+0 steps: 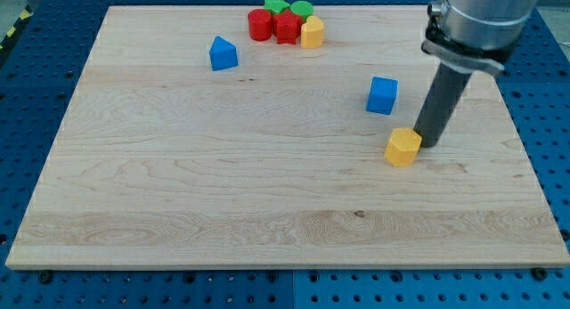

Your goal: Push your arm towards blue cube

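The blue cube (pixel 382 94) sits on the wooden board (pixel 223 184) at the view's right of centre. My tip (pixel 428 145) rests on the board below and to the right of the blue cube, a short way apart from it. A yellow hexagonal block (pixel 403 147) lies right beside my tip, on its left, touching or nearly touching it. The rod rises from the tip to the silver arm body at the view's top right.
A blue triangular block (pixel 223 53) lies at the upper left of centre. A cluster at the view's top holds a red cylinder (pixel 259 25), a red block (pixel 287 28), a green star (pixel 277 4), a green cylinder (pixel 302 9) and a yellow block (pixel 312 32).
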